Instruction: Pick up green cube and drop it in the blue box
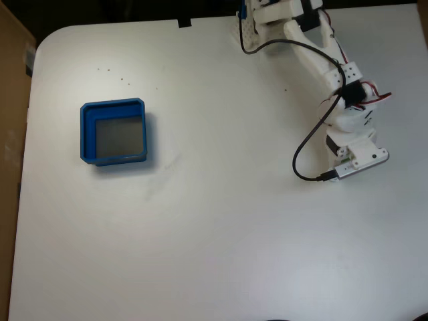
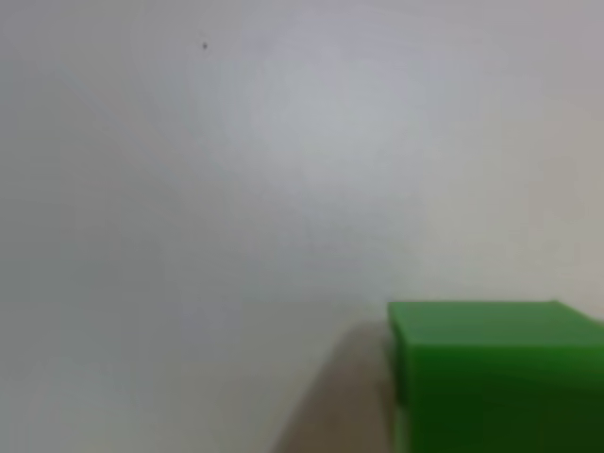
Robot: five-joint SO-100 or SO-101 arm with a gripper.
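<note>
The green cube (image 2: 491,373) shows very close and blurred at the bottom right of the other view, held in the gripper above the white table with a shadow to its left. In the fixed view the white arm reaches down the right side, and its gripper (image 1: 352,159) points at the table there, seen from above. Its own body covers the fingertips. The blue box (image 1: 85,134), a square tray with a grey floor, sits far off at the left of the table with nothing in it.
A black cable (image 1: 304,150) loops from the arm's base to the gripper head. The white table (image 1: 214,234) has a rounded far-left corner, with a brown cardboard surface (image 1: 10,100) beyond its left edge. A small black tab (image 1: 184,23) marks the far edge.
</note>
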